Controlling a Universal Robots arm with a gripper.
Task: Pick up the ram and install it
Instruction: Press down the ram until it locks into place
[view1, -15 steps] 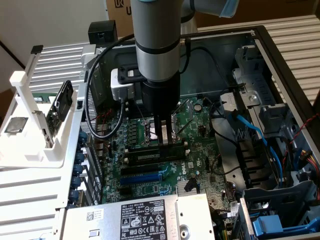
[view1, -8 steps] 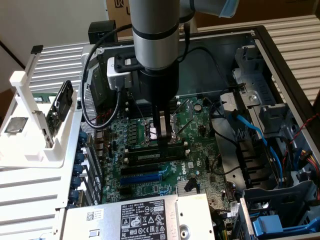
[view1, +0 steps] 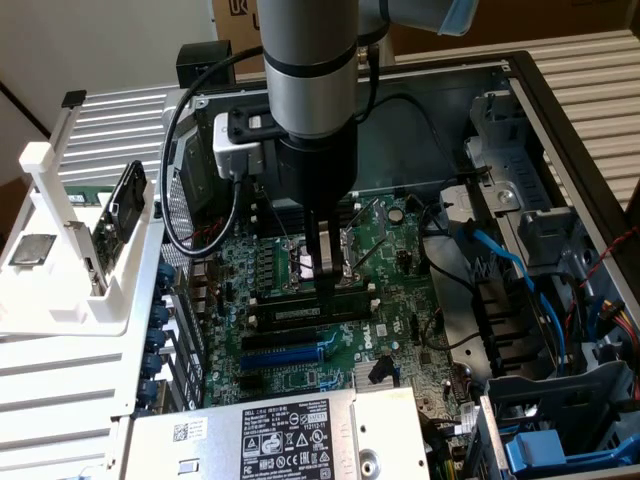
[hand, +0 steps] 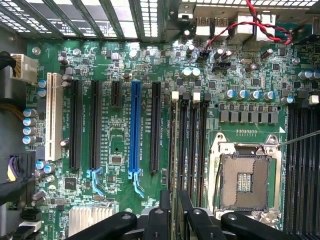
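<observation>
Open PC case (view1: 520, 80) lies flat on a white ribbed bench w/ cardboard boxes behind, so the motherboard (hand: 115, 150) faces straight up at me and I can work from above.

Nearest 1st: my gripper (hand: 174, 197) hangs vertical over the memory slots. The fingers (hand: 165, 205) are partly closed and, as I judge it, clamped on the ram (hand: 174, 145), 1 finger per face, so the stick stays edge-down and parallel to the slot. It runs lengthwise along the slot nearest the expansion slots – down in or right at the slot mouth; can't tell if it's fully seated.

In the exterior view the ram (view1: 300, 313) shows as a dark strip w/ white label directly under my fingertips, gripper (view1: 323, 285) at about its middle.

Just beside – the other black slots, then the bare CPU socket (hand: 245, 180). Further out, the blue slot (hand: 134, 125).

Far off, outside the case at the exterior view's left, a white rack (view1: 80, 260).
</observation>
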